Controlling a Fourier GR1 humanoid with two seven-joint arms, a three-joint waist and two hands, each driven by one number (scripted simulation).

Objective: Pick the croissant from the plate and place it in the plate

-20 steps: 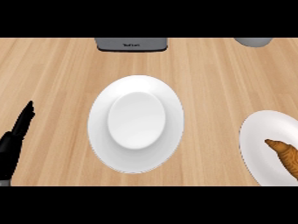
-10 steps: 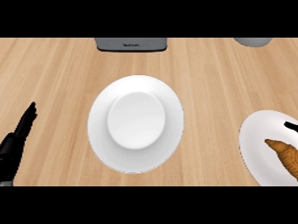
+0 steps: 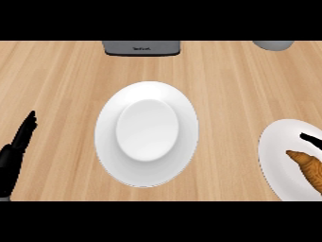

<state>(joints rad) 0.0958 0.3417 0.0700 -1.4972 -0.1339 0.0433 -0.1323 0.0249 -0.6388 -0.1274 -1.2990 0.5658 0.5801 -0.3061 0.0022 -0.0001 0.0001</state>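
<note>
A golden-brown croissant point(image 3: 315, 174) lies on a white plate point(image 3: 278, 156) cut off by the right edge. Black fingertips point(image 3: 320, 143) of my right hand reach in from the right, over that plate, just above the croissant's upper end; only straight fingers show and they hold nothing. A second, larger white plate point(image 3: 147, 133) sits bare in the middle of the wooden counter. My left hand point(image 3: 8, 160) rests open at the lower left, fingers pointing up, well apart from both plates.
A dark grey appliance point(image 3: 141, 47) stands at the back edge, centre. A grey round object point(image 3: 273, 45) shows at the back right, mostly cut off. Wooden counter lies between the two plates.
My right hand's fingers have come further in from the right edge over the croissant's plate. The left hand and both plates have stayed put.
</note>
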